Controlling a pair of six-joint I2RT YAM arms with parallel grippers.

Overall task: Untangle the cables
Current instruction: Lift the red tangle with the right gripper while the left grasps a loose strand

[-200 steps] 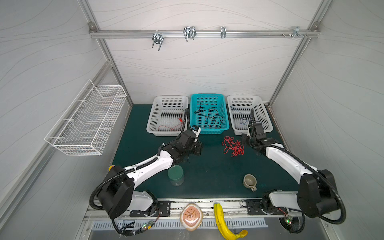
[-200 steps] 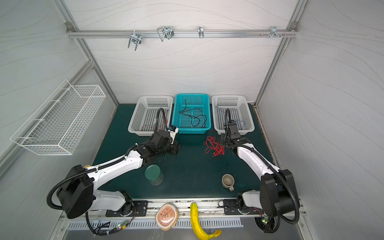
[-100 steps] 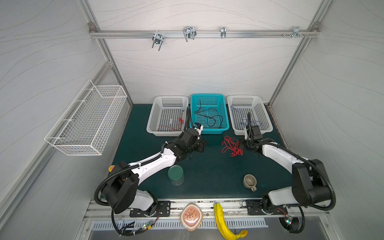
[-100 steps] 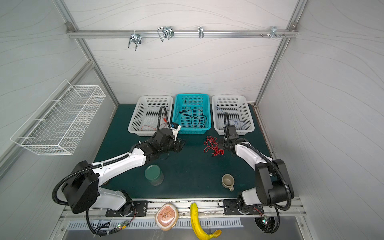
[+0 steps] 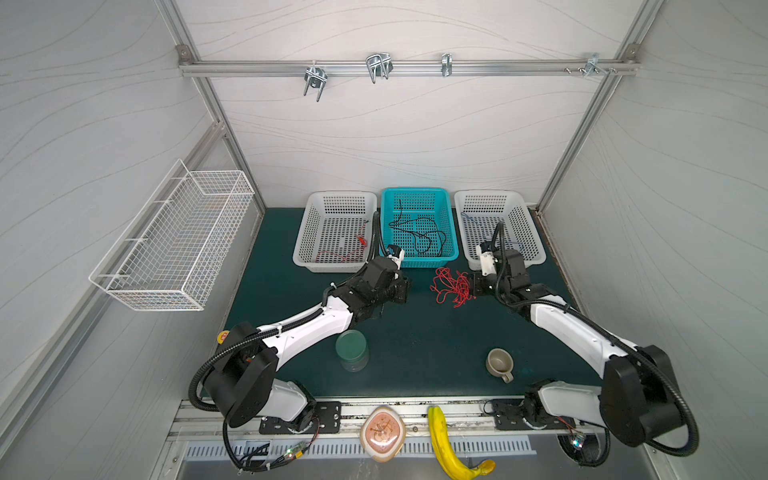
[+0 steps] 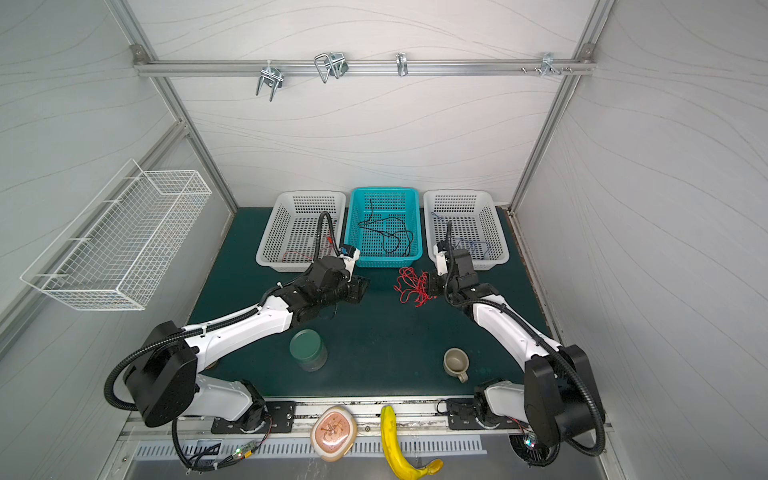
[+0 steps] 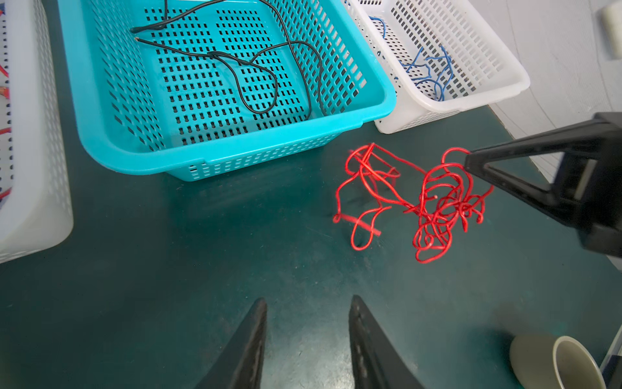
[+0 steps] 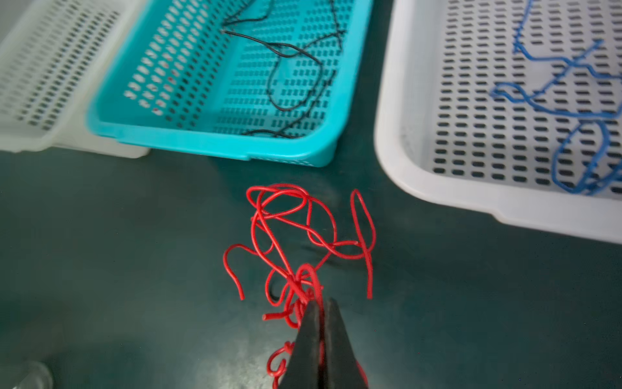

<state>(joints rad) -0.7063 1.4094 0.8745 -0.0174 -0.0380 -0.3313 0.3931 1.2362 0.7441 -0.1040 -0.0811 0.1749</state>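
Red cables [image 8: 296,242] pinched between right fingers [image 8: 311,336] — apart from left fingers [image 7: 249,347]

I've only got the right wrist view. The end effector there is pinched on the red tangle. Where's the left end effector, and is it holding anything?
Observer: The left end effector is open and empty, over bare mat, short of the red tangle.
Operator: The left white basket is a blur here. Is anything in it?
Observer: Yes, a red wire lies in the left white basket.
Operator: Is there anything else on the mat I can't see?
Observer: A mug stands nearer the arm bases than the tangle.
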